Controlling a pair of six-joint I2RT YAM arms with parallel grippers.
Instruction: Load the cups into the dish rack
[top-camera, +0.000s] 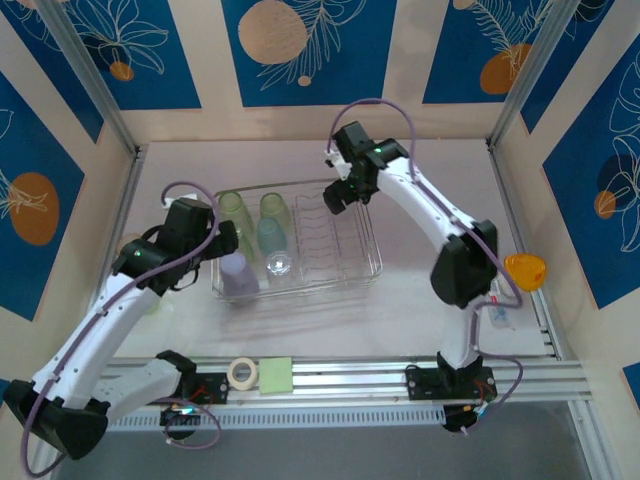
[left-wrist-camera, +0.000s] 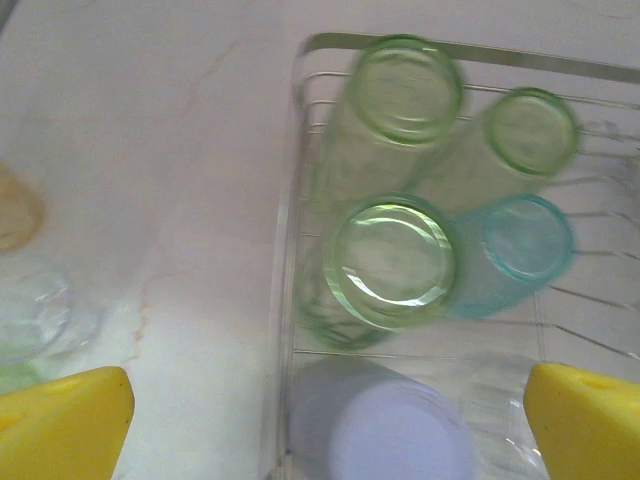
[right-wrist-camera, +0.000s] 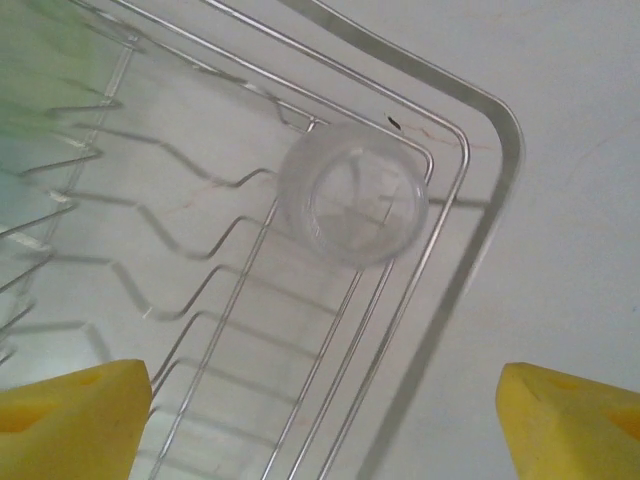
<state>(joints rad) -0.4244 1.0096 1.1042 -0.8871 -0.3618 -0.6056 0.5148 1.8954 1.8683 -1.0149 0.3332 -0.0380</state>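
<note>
Left of the dish rack (top-camera: 360, 250): three cups sit on the table outside its left wall, a peach cup (left-wrist-camera: 14, 208) and below it in my left wrist view a loose clear cup (left-wrist-camera: 30, 318) and a green one. All are blurred and cut by the frame edge. The clear one shows a round end toward the camera, so I judge its long axis vertical. I cannot tell if it is mouth-up or mouth-down.

My left gripper (left-wrist-camera: 325, 425) hangs over the rack's left end, fingers spread wide, nothing pinched. Inside the rack under it is a lavender cup (left-wrist-camera: 385, 435), lying between the two fingers in view. Further in are three green cups (left-wrist-camera: 392, 262) and a teal cup (left-wrist-camera: 525, 245). All are seen end-on, standing close together.

Key relation: the loose cups lie left of this gripper, beyond the rack's left wall. My left arm is plainly the nearer. My right arm would have to cross the whole rack.

Rack, divider section: my right gripper (right-wrist-camera: 320, 420) is above it, fingers spread, empty. Beneath it a corner cup (right-wrist-camera: 352, 195), clear, stands just inside the rim at a corner of the rack, beside the divider wires.

Right of the rack, well apart: an orange dome (top-camera: 525, 270). Not a cup, so I leave it.

Judgement: the left side takes the next pick. I would shift left off the rack, then come down with fingers straddling the loose clear cup across its vertical axis.
</note>
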